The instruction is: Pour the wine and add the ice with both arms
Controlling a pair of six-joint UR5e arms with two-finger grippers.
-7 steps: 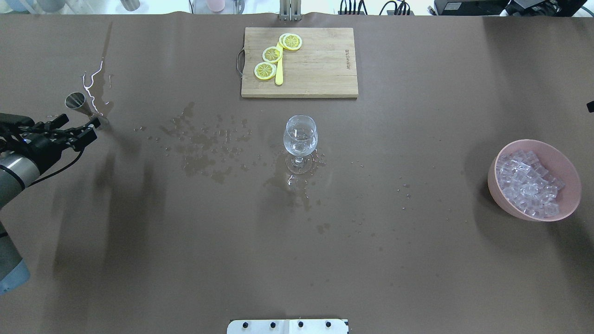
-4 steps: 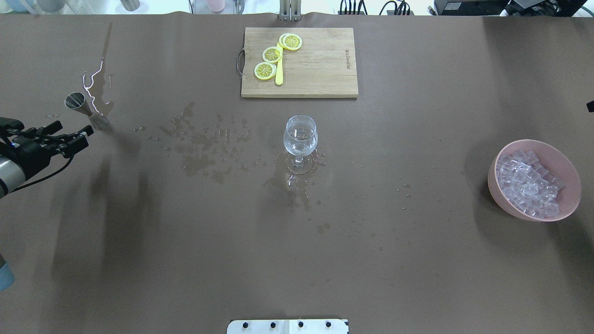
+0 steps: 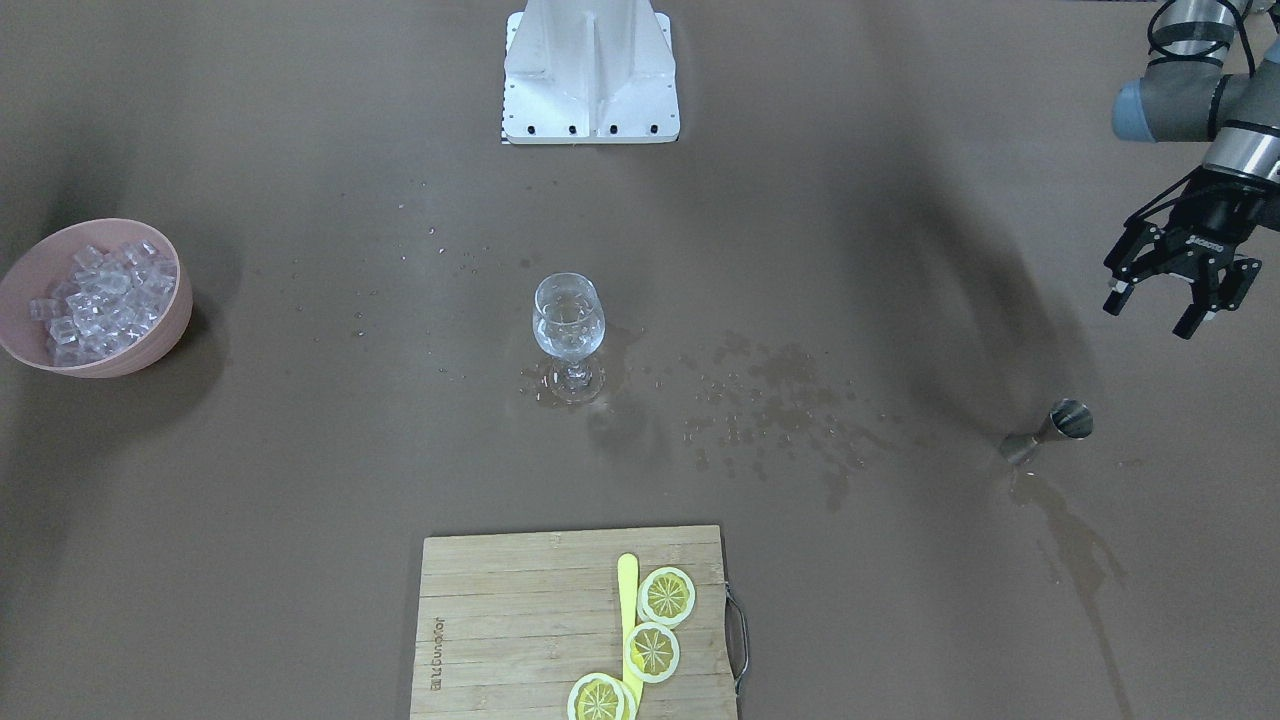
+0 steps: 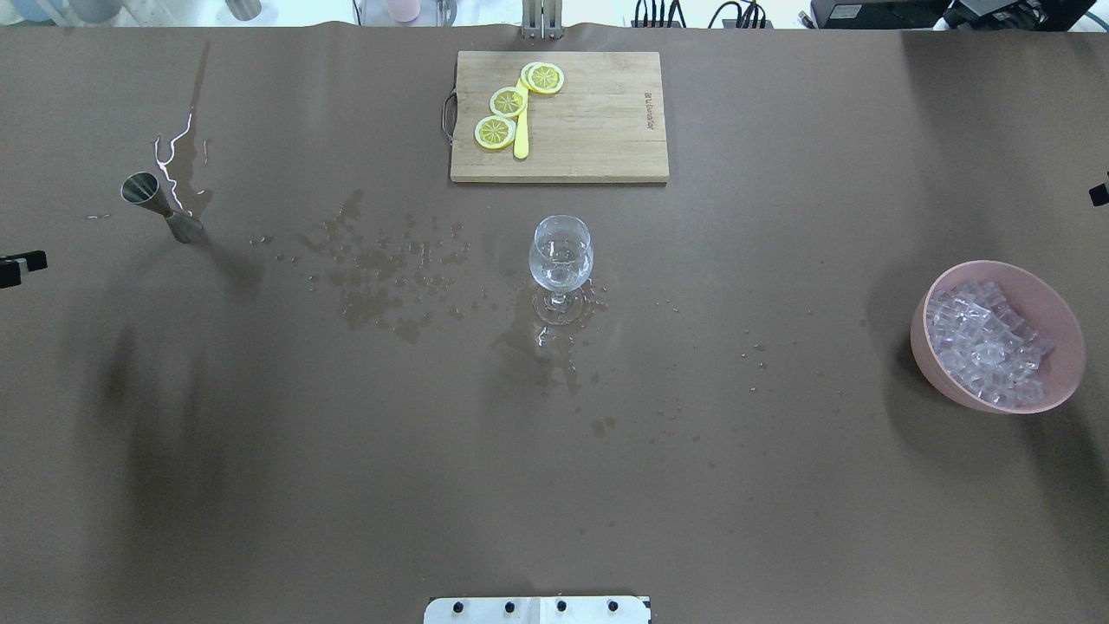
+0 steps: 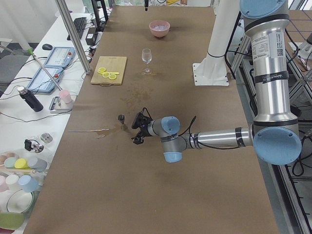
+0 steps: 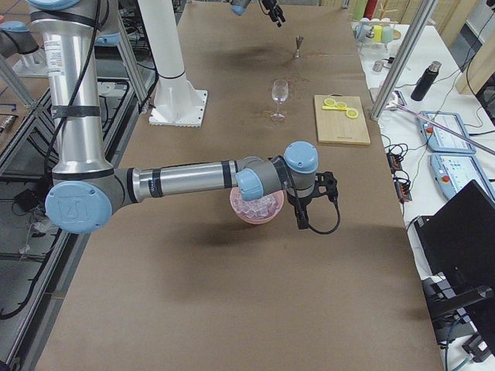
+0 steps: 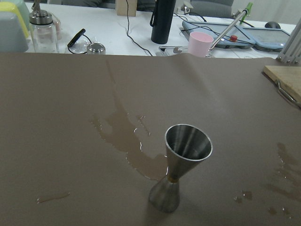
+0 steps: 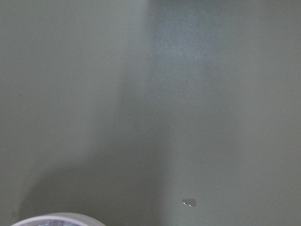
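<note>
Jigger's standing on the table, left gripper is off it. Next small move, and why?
Probably swing the right gripper over the pink bowl to pick ice. The jigger stands free, the left gripper is open and clear of it, and the glass seems to hold liquid but no cubes.

Glass (image 4: pixel 560 260) mid-surface (image 4: pixel 780 485), board (image 4: pixel 598 130) behind it on the far side with lemon slices (image 4: pixel 509 101) on its left end, jigger (image 4: pixel 160 206) well off robot-left, bowl (image 4: pixel 931 364) holding ice (image 4: pixel 983 342) well off right, wet patches (image 4: pixel 381 277) between jigger and glass.
</note>
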